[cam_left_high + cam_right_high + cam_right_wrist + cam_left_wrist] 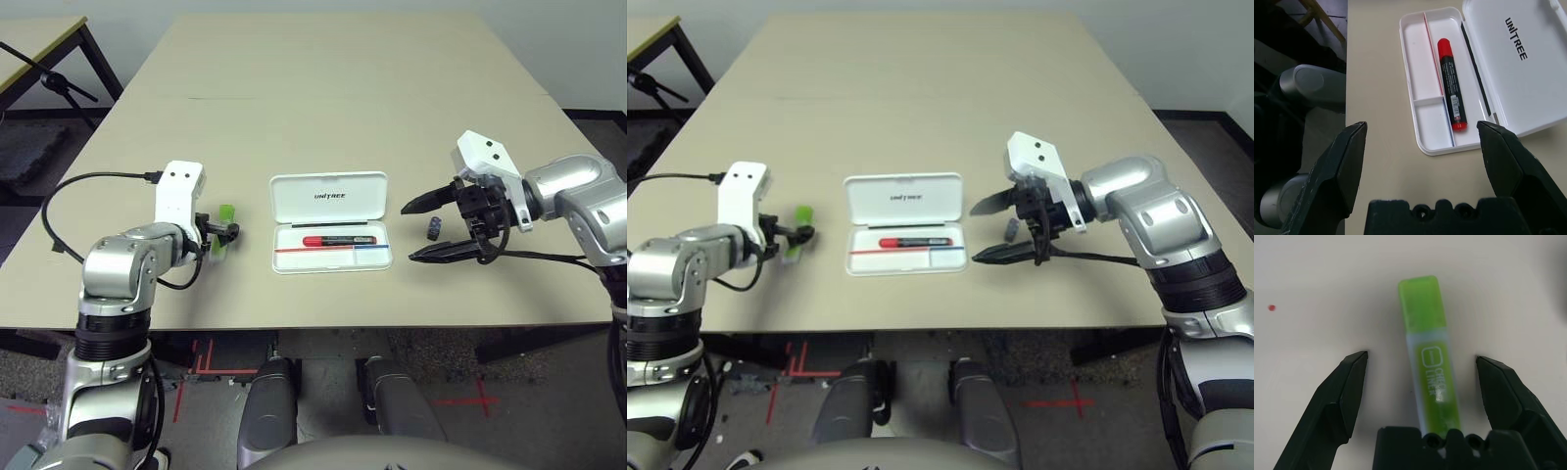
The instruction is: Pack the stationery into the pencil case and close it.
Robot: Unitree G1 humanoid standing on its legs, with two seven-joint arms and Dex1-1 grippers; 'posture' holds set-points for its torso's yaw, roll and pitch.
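Left gripper (1420, 362), spread wide, straddles the lime-green highlighter (224, 231) lying at 9 o'clock of the open pencil case (330, 199); centre it on the barrel before you pinch. The red marker (339, 240) already lies inside. At 3 o'clock, the tiny dark block (433, 228) sits on the table below the spread right gripper (423, 230) fingers, and nothing blocks your path to the case.

A white pencil case (330, 221) lies open on the tabletop (323, 88), its lid laid flat behind the tray, "UNITREE" print showing. A red marker (339, 240) rests lengthwise in the tray's rear compartment. Left of the case lies a lime-green highlighter (1429, 352); right of it, a small dark block (433, 229).
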